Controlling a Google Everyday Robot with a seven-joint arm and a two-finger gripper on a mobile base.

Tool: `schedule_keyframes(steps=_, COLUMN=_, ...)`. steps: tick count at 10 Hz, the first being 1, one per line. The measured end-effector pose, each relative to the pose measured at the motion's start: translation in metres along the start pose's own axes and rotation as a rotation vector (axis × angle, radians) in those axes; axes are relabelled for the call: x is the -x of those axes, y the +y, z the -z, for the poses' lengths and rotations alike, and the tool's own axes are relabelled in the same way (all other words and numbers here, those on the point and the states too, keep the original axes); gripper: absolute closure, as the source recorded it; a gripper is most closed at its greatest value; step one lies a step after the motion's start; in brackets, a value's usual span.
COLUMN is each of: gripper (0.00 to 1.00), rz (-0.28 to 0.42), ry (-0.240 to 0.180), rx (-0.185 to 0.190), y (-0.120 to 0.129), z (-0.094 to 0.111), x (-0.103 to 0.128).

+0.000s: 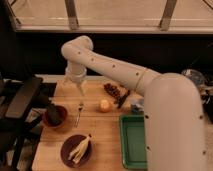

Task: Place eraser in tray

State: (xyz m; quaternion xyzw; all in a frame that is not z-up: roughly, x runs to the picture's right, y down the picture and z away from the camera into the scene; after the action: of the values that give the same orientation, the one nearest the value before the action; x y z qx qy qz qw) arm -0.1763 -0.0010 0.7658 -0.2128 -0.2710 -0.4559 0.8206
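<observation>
The white arm sweeps in from the lower right of the frame, bends at an elbow in the upper left, and drops its wrist straight down. The end effector [79, 88] hangs over the upper left part of the wooden table [102, 131], pointing downward. It is partly open, and nothing is seen in it.

The eraser [54, 114] appears as a dark oblong block lying in the red bowl [46, 120] at the left edge of the table, below and to the left of the end effector and apart from it. The tray [131, 144] sits at the lower right of the table, well apart from the eraser. It is green with a raised rim, and its right side is hidden behind the bulk of the arm. The part of its floor that shows is bare.

Between bowl and tray lie several other things:
- A thin pale utensil [79, 113] lies just right of the bowl, almost directly under the end effector.
- A small round yellow-orange thing [104, 105] sits near the table's middle.
- A brown clustered thing [112, 90] sits above it, with a thin dark stick [122, 99] slanting beside it.

At the lower left a round purple plate [70, 152] carries a pale, long thing [80, 147] — what it is cannot be made out.
</observation>
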Motion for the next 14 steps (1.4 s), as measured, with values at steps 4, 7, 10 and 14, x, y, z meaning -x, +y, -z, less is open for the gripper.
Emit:
schedule_keyframes(steps=4, gripper=0.30, rz=0.110, ry=-0.073, rx=-0.003, y=-0.047, z=-0.032, x=0.038)
schedule_keyframes(steps=7, gripper=0.30, rz=0.113, ry=-0.073, rx=-0.001, y=-0.046, z=-0.032, x=0.038)
schedule_keyframes(steps=10, gripper=0.30, rz=0.193, ry=-0.083, rx=0.026, y=-0.048, z=-0.044, x=0.056)
schedule_keyframes(steps=14, gripper=0.30, rz=0.321, ry=-0.131, rx=0.033, y=-0.061, z=-0.074, x=0.103)
